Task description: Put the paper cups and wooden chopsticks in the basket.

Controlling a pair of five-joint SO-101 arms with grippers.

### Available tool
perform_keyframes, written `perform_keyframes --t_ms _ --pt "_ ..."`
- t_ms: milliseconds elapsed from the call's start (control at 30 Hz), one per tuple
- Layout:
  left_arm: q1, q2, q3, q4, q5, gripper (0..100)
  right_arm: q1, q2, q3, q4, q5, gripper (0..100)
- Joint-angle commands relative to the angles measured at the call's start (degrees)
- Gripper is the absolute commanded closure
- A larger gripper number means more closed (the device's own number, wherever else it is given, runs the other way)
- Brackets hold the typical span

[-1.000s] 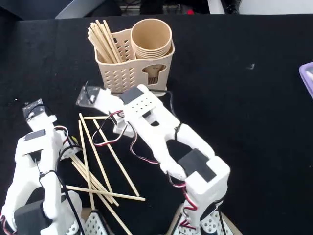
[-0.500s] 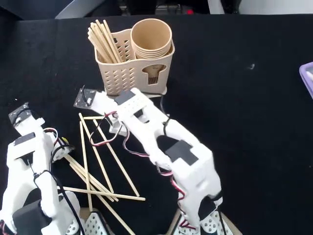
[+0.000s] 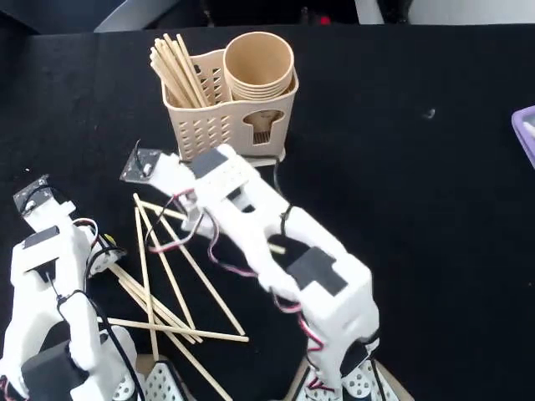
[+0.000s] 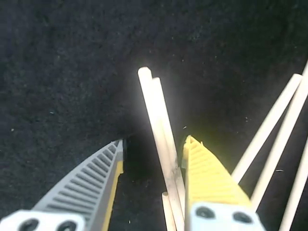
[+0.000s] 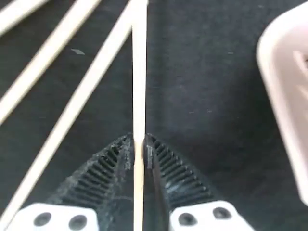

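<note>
The beige basket (image 3: 221,125) stands at the back and holds a stack of paper cups (image 3: 259,63) and several wooden chopsticks (image 3: 175,71). More chopsticks (image 3: 167,284) lie crossed on the black table in front of it. My right gripper (image 5: 138,144) is shut on one chopstick (image 5: 139,72), which in the high view slants under the right arm (image 3: 226,180). A corner of the basket (image 5: 288,96) shows close by in the right wrist view. My left gripper (image 4: 154,149) is open low over the table, with two chopsticks (image 4: 156,110) lying between its fingers.
A purple object (image 3: 525,125) sits at the right edge of the table. The left arm (image 3: 46,276) stands over the left end of the chopstick pile. The black table (image 3: 418,209) spreads out to the right of the arms.
The right arm has moved slightly to the left, and its chopstick has turned from level to slanting. The left arm shifted left, then kept still.
</note>
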Motion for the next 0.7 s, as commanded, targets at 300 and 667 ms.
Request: perform_keyframes --t_ms 300,667 --pt "-1.54 -0.97 -2.07 -0.53 -0.18 80 -5.36 -9.36 13.23 -13.01 -18.9 86.1" --pt "-1.54 -0.53 -2.33 -0.53 -0.09 80 -11.78 -9.1 12.62 -12.4 -20.4 82.2"
